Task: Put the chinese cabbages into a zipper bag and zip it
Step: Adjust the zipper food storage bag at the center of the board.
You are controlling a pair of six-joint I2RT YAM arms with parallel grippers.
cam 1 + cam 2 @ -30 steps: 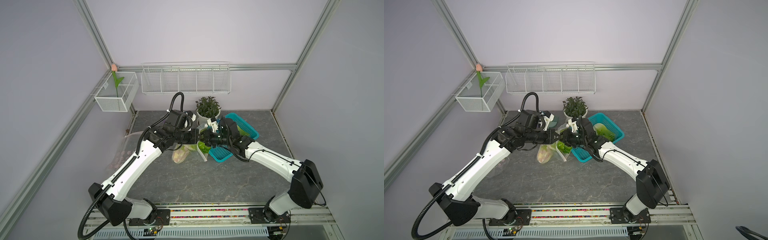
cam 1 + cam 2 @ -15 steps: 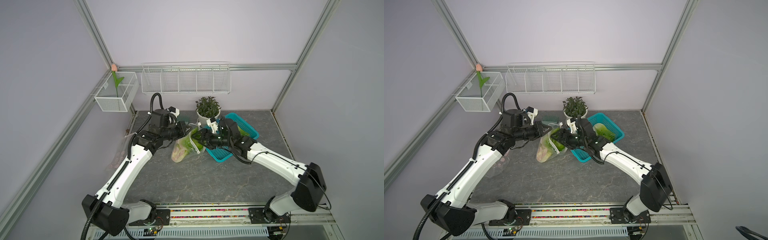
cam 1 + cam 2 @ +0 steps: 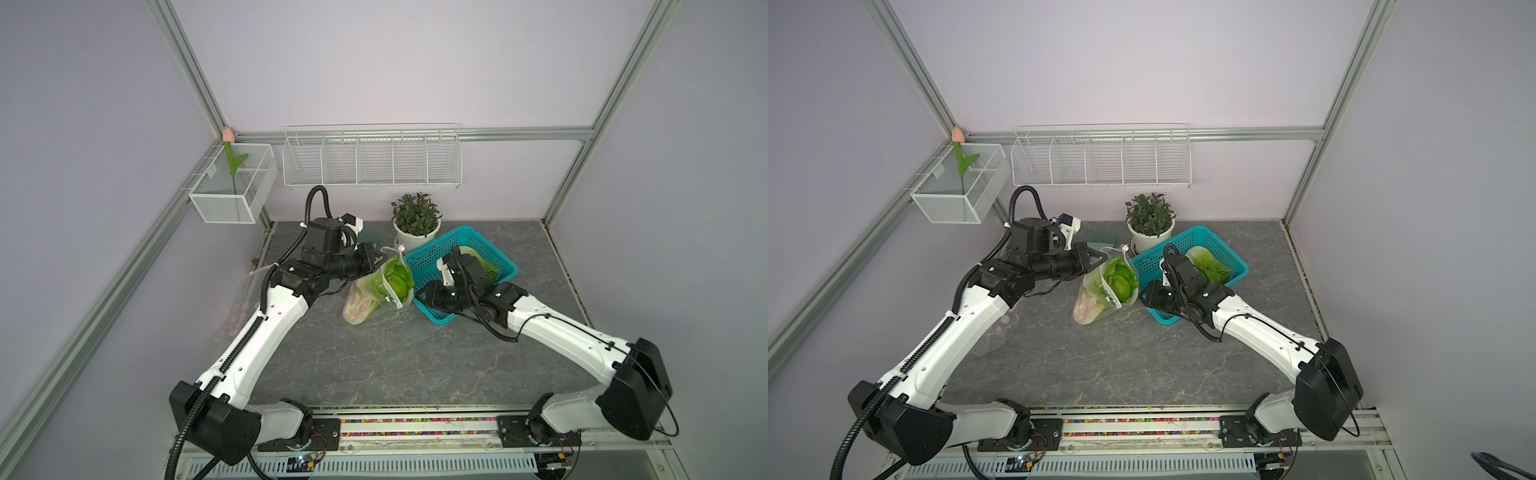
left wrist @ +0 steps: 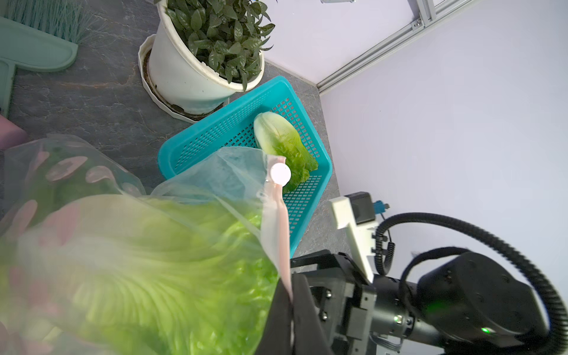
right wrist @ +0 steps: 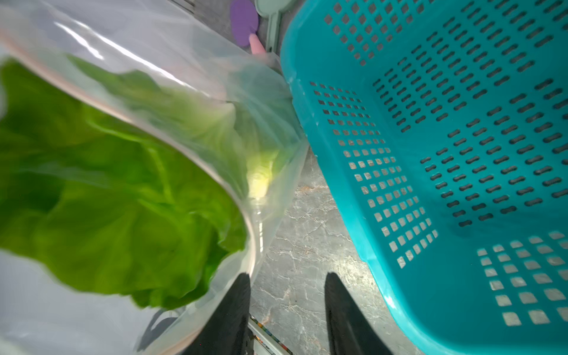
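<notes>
The clear zipper bag [image 3: 365, 305] leans on the table with its mouth up, and my left gripper [image 3: 380, 262] is shut on its pink zip strip [image 4: 281, 233]. The white slider [image 4: 280, 174] sits at the strip's end. Inside, a bright green chinese cabbage [image 3: 397, 278] fills the mouth, with a paler one [image 5: 258, 172] deeper down. Another cabbage [image 3: 1208, 264] lies in the teal basket [image 3: 428, 257]. My right gripper [image 5: 287, 276] stands open and holds nothing, low between the bag and the basket [image 5: 430, 153]; one finger [image 5: 236, 295] is just beside the bag's mouth.
A potted plant [image 3: 415, 224] in a white pot stands just behind the basket. A green brush [image 3: 368, 237] lies behind my left wrist. Another clear bag [image 3: 241, 307] lies at the table's left edge. Two wire baskets hang on the walls.
My left gripper has carried the bag's rim leftward and back. My right gripper has drawn out of the bag's mouth toward the basket, leaving the green cabbage inside.
</notes>
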